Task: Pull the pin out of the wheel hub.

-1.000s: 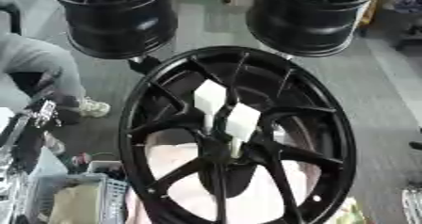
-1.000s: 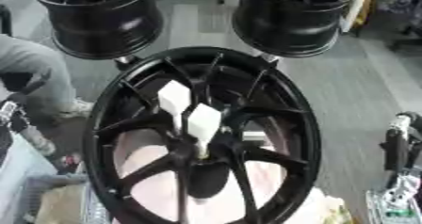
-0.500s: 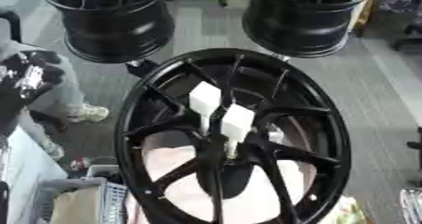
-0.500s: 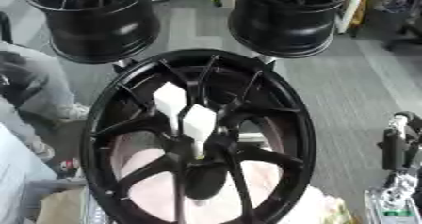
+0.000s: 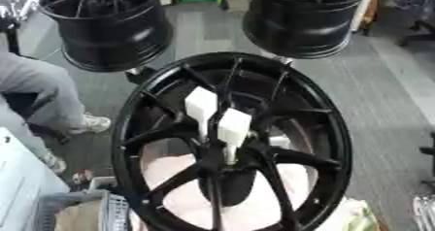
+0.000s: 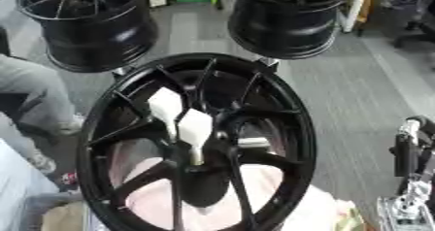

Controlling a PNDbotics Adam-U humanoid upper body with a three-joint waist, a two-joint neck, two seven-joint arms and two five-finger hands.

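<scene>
Pins (image 5: 219,120) unmoved in wheel hub (image 5: 227,150); left hand partly in view at the top left edge.

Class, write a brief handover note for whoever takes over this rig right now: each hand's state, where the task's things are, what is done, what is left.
Left hand: raised, partly in view at the top left edge.
Right hand: at the right edge, away from the wheel; fingers cannot be made out.
Wheel hub: centre of the near black wheel, spokes facing the camera.
Two white pins stand in the hub area, side by side.
Done: nothing visible; no hand touches the pins.
Left: reach in, grasp a pin, pull it out.
</scene>
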